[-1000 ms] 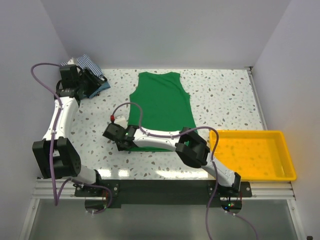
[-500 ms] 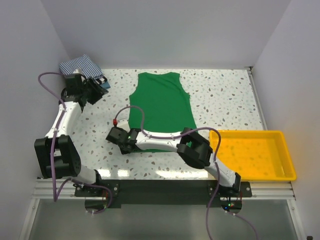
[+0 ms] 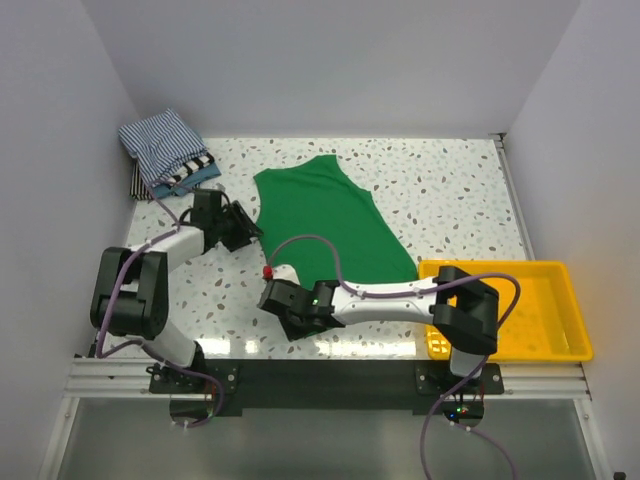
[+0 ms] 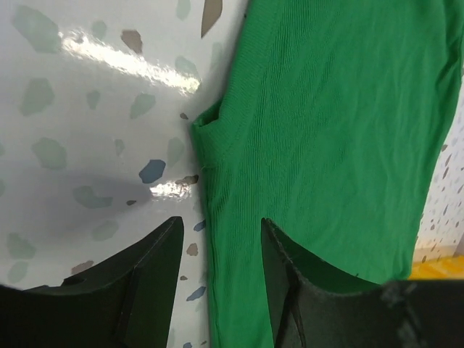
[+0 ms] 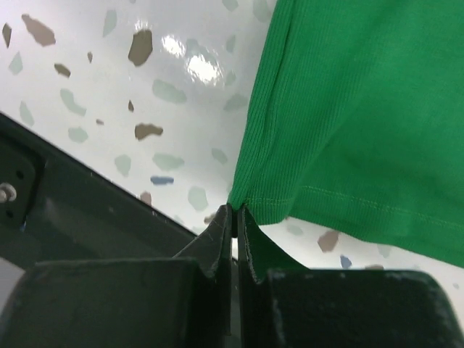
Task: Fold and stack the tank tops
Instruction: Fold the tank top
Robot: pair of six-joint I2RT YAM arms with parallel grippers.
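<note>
The green tank top (image 3: 335,225) lies flat and skewed in the middle of the table. My right gripper (image 3: 298,316) is at its near left corner. In the right wrist view this gripper (image 5: 233,212) is shut on that hem corner of the green tank top (image 5: 362,109). My left gripper (image 3: 240,226) is at the top's left side, open. In the left wrist view the left gripper (image 4: 220,225) straddles the side edge of the green tank top (image 4: 326,130). Folded tank tops are stacked at the back left, a blue-and-white striped one (image 3: 160,140) above a black-and-white striped one (image 3: 188,173).
A yellow tray (image 3: 560,345) stands at the near right, close to the right arm's elbow. Side walls close in the table on the left and right. The table's dark near edge (image 5: 87,210) runs just beyond the right gripper.
The right gripper has shut on the green top's hem corner and pulled it nearer and rightward, skewing the top. The left arm came from the stack to the top's left edge.
</note>
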